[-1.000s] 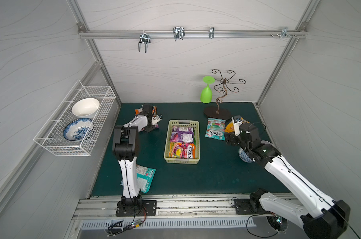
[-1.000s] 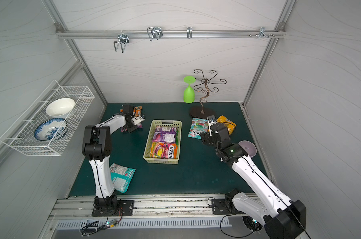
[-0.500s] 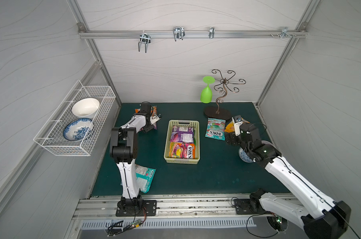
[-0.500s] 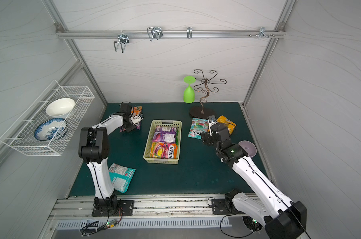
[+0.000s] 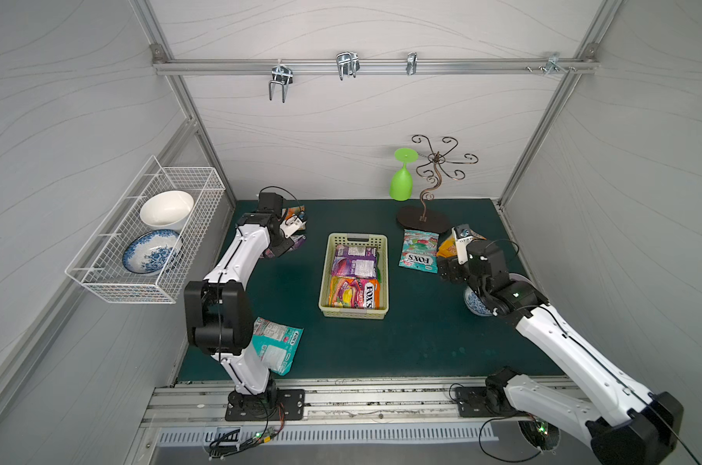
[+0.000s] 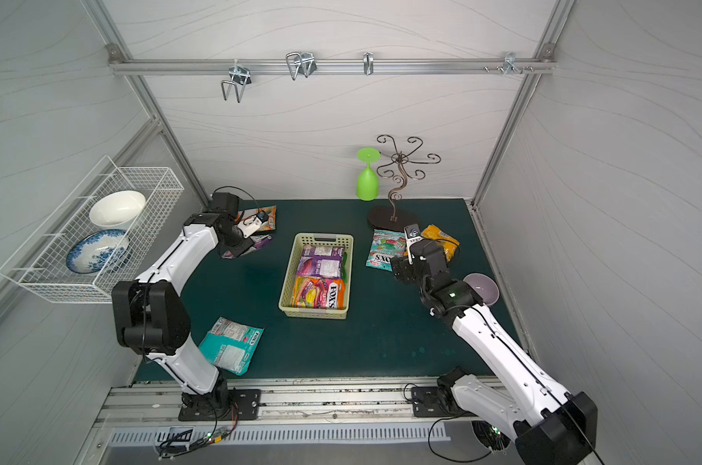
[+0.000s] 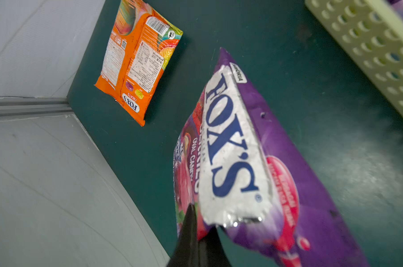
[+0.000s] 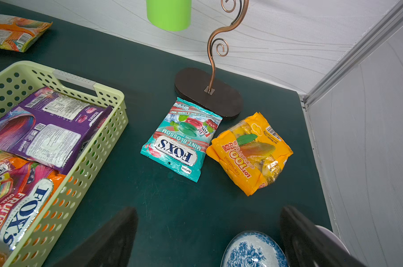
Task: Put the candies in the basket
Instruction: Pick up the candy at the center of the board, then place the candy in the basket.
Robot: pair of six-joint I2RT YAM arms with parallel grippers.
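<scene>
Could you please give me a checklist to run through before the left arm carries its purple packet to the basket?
1. Grip: ok; the left gripper is shut on an edge of the purple packet.
2. Packet clear of the mat: cannot tell.
3. Way to the basket: ok; bare mat between.
4. Room in the basket: ok, probably; two packets lie flat inside.
5. Other arm: ok; the right gripper is open, empty, apart from the basket.
6. Task finished: not ok; the orange packet, teal packet, yellow packet and second teal packet lie on the mat.
</scene>
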